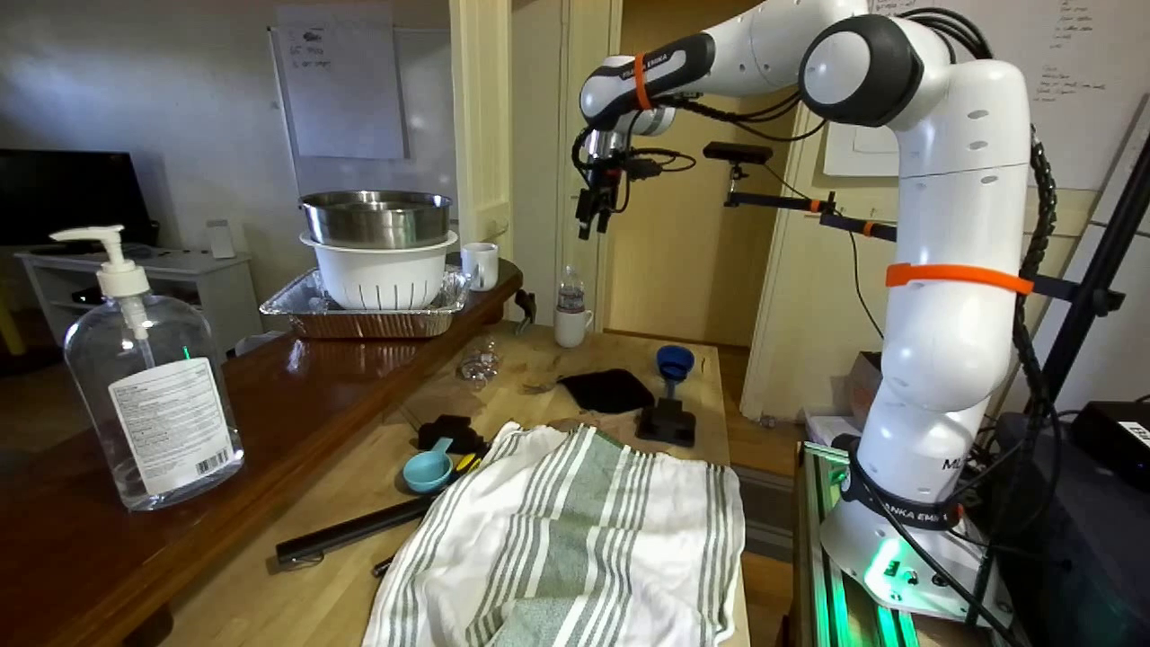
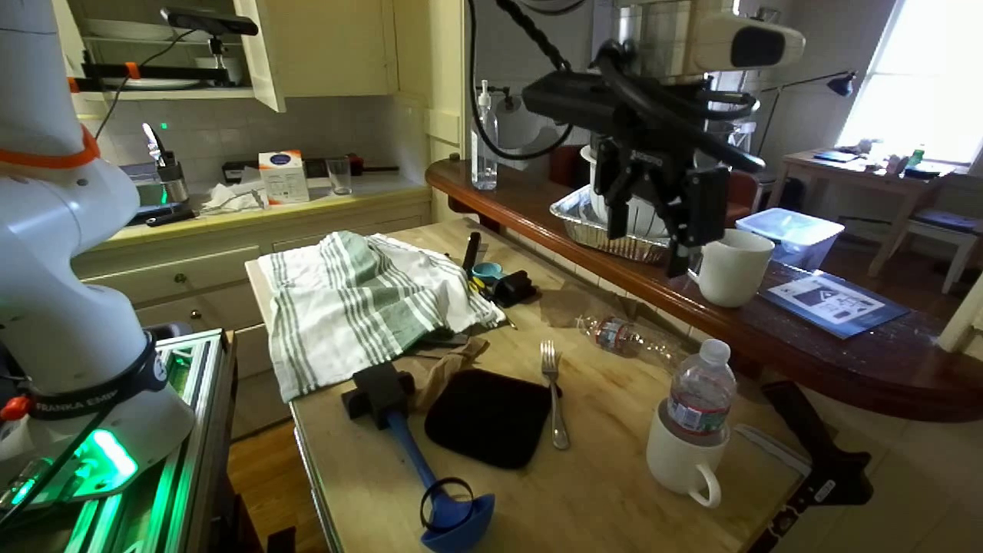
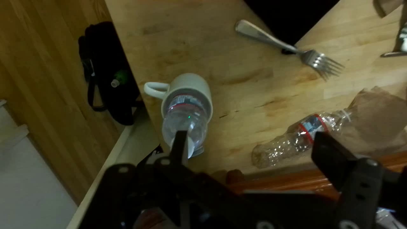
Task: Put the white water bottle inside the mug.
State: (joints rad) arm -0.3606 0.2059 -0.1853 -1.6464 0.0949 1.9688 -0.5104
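The water bottle is clear with a white cap and a label. It stands upright inside the white mug on the wooden table. Both also show in an exterior view, the bottle above the mug. In the wrist view the bottle leans toward the camera out of the mug, and one finger covers part of its cap. My gripper is open and empty, raised well above the table. Its fingers are wide apart in the wrist view, not touching the bottle.
A clear bottle lies on the table near the ledge. Another white mug and a foil tray with bowls stand on that ledge. A fork, black cloth, blue ladle and striped towel lie on the table.
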